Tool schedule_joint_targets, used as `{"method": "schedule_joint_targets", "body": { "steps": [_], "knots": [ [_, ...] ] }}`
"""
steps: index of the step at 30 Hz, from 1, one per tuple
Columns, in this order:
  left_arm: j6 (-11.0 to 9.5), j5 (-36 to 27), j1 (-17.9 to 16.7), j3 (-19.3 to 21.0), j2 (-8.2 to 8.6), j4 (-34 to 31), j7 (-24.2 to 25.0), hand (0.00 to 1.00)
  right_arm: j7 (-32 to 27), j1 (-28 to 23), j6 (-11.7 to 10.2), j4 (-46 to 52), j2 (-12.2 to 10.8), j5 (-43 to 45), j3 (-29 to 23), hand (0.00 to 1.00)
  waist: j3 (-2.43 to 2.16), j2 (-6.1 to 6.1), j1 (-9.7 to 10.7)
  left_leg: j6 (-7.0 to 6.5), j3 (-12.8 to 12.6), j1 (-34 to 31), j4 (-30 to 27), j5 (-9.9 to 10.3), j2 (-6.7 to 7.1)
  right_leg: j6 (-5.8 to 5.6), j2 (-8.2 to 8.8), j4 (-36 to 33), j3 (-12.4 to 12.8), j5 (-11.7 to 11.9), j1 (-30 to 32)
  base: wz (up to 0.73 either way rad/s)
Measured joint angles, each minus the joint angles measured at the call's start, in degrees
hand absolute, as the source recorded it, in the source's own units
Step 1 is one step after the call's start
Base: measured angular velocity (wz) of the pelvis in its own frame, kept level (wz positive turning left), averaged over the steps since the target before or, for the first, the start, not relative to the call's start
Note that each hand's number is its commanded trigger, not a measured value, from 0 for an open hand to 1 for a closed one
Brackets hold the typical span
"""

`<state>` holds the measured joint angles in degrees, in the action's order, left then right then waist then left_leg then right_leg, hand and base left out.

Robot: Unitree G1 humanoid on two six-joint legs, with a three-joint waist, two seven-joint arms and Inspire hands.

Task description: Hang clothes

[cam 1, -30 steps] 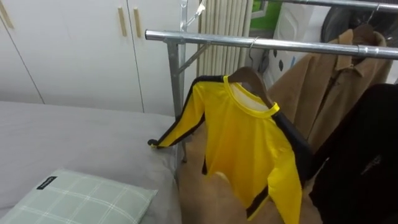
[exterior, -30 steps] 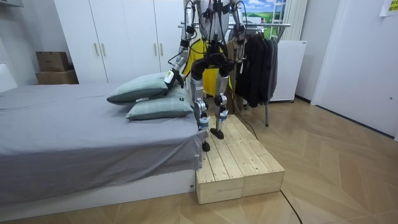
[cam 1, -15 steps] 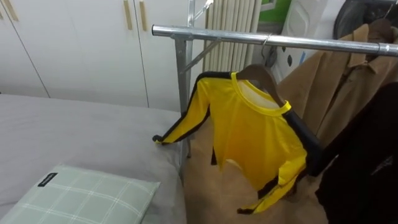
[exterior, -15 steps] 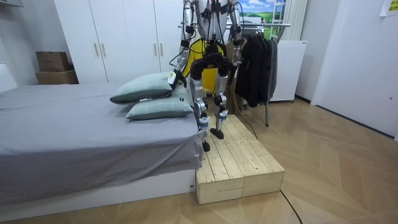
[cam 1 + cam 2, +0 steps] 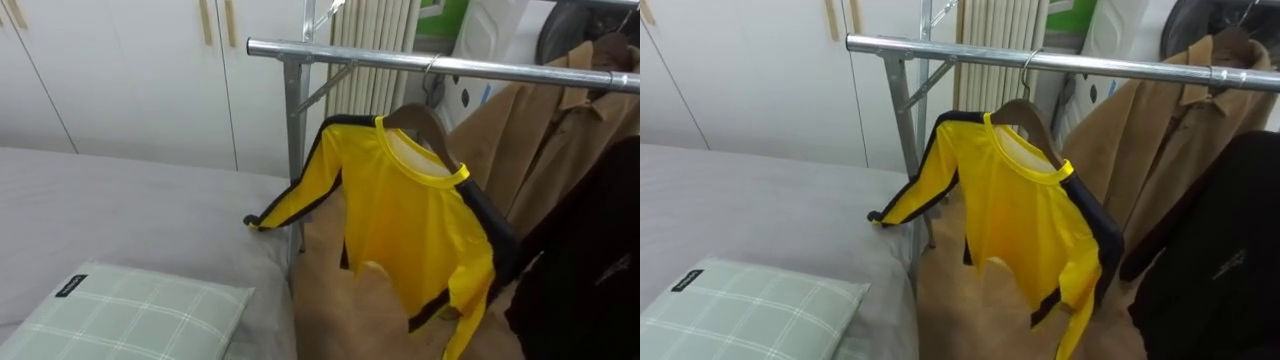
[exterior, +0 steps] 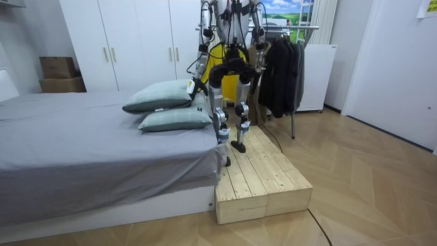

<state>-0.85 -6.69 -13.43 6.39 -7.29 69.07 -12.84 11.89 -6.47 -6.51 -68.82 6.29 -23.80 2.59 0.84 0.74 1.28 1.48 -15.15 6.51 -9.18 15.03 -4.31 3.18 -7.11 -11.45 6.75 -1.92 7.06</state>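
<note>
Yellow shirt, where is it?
In the left eye view, the yellow shirt hangs on a wooden hanger from the metal rail, left of the tan coat.

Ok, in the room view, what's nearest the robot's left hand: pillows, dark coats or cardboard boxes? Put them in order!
1. Top pillow, right beside the left hand.
2. Dark coats, on the rack, room view's right.
3. Cardboard boxes, past the bed.
</note>
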Motion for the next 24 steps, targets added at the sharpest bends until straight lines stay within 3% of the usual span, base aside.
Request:
{"method": "schedule_joint_targets", "body": {
  "steps": [5,11,14,16,20,21,23,24],
  "knots": [
    [-0.04,-0.02,0.11,-1.18,-0.07,0.00,-0.11,0.00,-0.66,1.02,-0.07,-0.02,0.07,2.20,1.19,0.00,-0.15,-0.50,-0.01,-0.01,1.06,0.12,-0.40,-0.01,-0.02,0.01,0.18,0.66,-0.65,0.01,-0.71,0.09],
    [-1.65,0.05,0.16,-2.23,0.01,-0.30,-0.58,0.00,-0.69,2.10,-0.26,-0.01,0.15,5.56,2.67,0.00,-0.04,-0.96,-0.39,-0.09,2.99,-0.33,-0.38,-0.07,-0.01,0.15,0.80,0.81,-2.91,-0.46,-1.21,0.19],
    [-2.09,0.06,0.44,-2.20,0.03,-1.74,-0.53,0.00,-0.85,2.28,-0.36,0.02,0.41,8.70,3.08,0.00,-0.09,-1.22,-1.77,-0.07,5.03,-1.17,-0.74,-0.11,-0.01,0.35,1.25,0.81,-4.65,-0.94,-1.25,0.34],
    [-3.51,0.07,0.83,-2.21,0.04,-1.97,-0.46,0.00,-1.03,2.58,-0.35,0.13,0.76,10.10,4.06,0.00,-0.12,-1.28,-2.29,0.00,7.38,-2.16,-1.67,-0.27,0.02,0.55,2.00,0.81,-7.37,-1.65,-1.46,0.56],
    [-4.33,0.06,1.33,-2.61,0.09,-2.72,0.20,0.00,-0.99,3.26,-0.35,0.18,0.90,11.42,4.29,0.00,-0.08,-1.49,-3.16,0.23,10.66,-3.82,-2.89,-0.40,-0.05,0.82,3.37,0.74,-11.80,-2.98,-2.27,0.69],
    [-4.43,0.09,1.48,-2.66,0.13,-3.17,0.80,0.00,-0.96,3.32,-0.33,0.15,0.92,12.10,3.92,0.00,-0.03,-1.57,-3.11,0.40,10.20,-4.65,-3.84,-0.51,-0.25,0.77,4.11,0.85,-14.19,-3.62,-2.81,1.09],
    [-4.58,0.12,1.71,-2.64,0.26,-3.80,1.61,0.00,-0.95,3.06,-0.01,-0.06,0.98,13.50,3.22,0.00,-0.01,-1.62,-2.93,0.87,6.00,-5.25,-4.79,-1.02,-1.02,0.67,5.33,0.75,-18.05,-4.76,-4.22,1.16],
    [-4.65,0.10,1.73,-2.67,0.32,-4.00,2.48,0.00,-0.93,3.07,0.15,-0.21,1.13,14.06,2.96,0.00,0.02,-1.50,-2.92,0.90,1.31,-5.26,-5.49,-1.55,-1.57,0.54,6.26,0.84,-20.41,-5.59,-5.02,1.19]
  ]
}}
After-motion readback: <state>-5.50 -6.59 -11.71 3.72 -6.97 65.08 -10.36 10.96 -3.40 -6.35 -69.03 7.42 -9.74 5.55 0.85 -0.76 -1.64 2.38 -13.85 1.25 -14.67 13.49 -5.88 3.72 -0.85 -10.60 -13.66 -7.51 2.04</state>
